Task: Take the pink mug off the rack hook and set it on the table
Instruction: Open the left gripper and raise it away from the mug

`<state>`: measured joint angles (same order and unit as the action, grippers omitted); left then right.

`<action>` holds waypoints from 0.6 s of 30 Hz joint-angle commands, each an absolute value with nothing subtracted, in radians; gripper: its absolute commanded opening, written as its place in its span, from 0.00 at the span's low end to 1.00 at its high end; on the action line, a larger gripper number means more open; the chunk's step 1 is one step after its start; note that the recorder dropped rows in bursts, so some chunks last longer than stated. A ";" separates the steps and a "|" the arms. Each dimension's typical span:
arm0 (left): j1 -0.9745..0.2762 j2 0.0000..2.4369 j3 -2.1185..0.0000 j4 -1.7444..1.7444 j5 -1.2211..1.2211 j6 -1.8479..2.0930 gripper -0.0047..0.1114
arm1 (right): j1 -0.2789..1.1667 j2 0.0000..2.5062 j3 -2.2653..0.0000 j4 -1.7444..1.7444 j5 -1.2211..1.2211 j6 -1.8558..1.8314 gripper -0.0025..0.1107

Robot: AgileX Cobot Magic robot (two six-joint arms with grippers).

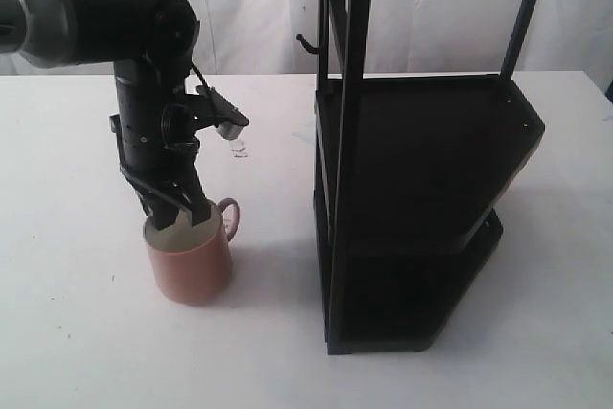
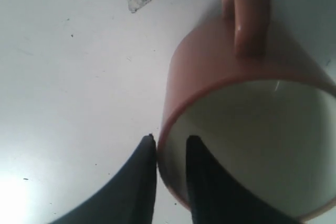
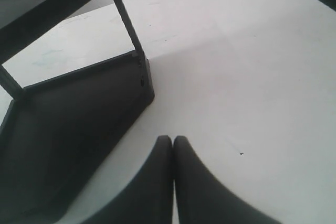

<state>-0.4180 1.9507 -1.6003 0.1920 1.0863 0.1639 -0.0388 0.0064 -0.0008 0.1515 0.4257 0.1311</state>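
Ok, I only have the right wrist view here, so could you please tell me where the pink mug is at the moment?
Observer: The pink mug appears to stand upright on the table, left of the rack and apart from it.
Operator: Thank you. Is the left claw holding it?
Observer: Not yet, the left claw is part open around its rim, straddling the wall on the side away from the handle.
Operator: And is anything hanging on the rack hook?
Observer: No, the rack hook is bare.
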 commanded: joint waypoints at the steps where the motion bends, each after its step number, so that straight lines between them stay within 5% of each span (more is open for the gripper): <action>1: -0.419 1.903 -1.684 0.200 1.174 0.150 0.27 | -0.041 0.000 0.000 0.142 0.420 0.135 0.02; 10: -0.419 1.755 -1.722 0.304 1.221 0.065 0.26 | -0.041 0.000 0.000 0.142 0.420 0.135 0.02; 15: -0.407 1.707 -1.660 0.475 1.181 -0.031 0.06 | -0.041 0.000 0.000 0.142 0.420 0.135 0.02; 18: -0.366 1.662 -1.604 0.497 1.101 -0.077 0.04 | -0.041 0.000 0.000 0.142 0.420 0.135 0.02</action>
<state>-0.3993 1.7098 -1.6518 0.4609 1.1200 -0.0222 -0.0388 0.0064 -0.0008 0.1515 0.4257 0.1311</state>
